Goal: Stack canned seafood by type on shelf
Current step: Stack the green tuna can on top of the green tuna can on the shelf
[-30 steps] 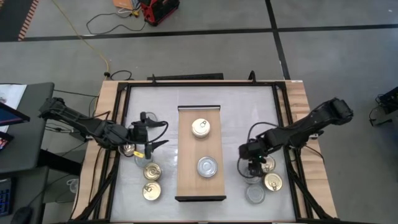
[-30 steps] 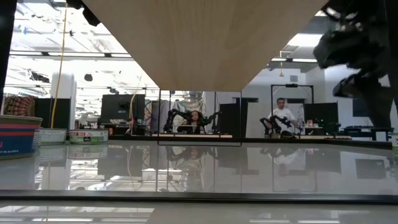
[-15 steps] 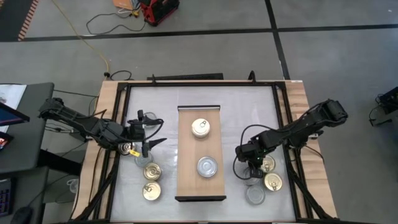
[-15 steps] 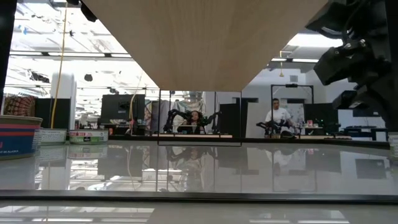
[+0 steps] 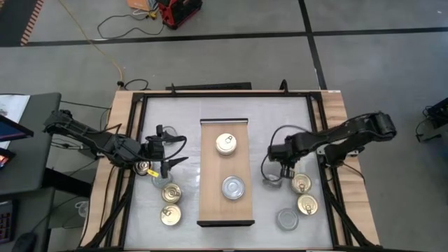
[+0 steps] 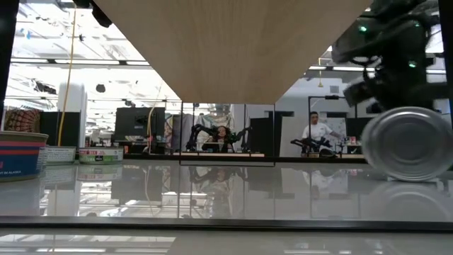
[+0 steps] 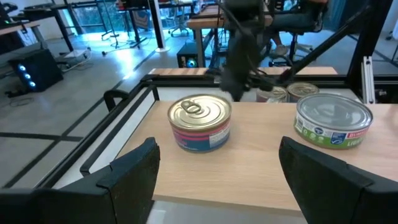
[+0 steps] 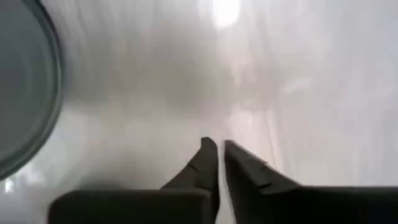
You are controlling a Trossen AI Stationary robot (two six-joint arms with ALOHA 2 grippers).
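Note:
The light-wood shelf (image 5: 212, 168) lies mid-table. It bears one gold-lidded can (image 5: 225, 143) and one silver-lidded can (image 5: 234, 187), both also seen in the left wrist view (image 7: 199, 122) (image 7: 334, 119). My right gripper (image 5: 283, 168) points down over the table right of the shelf. Its fingers (image 8: 210, 163) are shut with nothing between them. A silver can (image 5: 271, 180) sits tipped beside it and shows a blurred round face in the low view (image 6: 406, 142). My left gripper (image 5: 171, 162) waits open, left of the shelf.
Right of the shelf stand two gold-lidded cans (image 5: 302, 184) (image 5: 306, 204) and a silver one (image 5: 287, 219). Left of it are two gold cans (image 5: 171, 192) (image 5: 170, 215) and one can (image 5: 143, 166) under the left arm. The table's dark frame (image 5: 316, 126) runs along its sides.
My right gripper has moved toward the table's far edge and tipped to point more steeply down. The silver can that lay under it has shifted toward the shelf and tipped up, now showing its round face in the low view.

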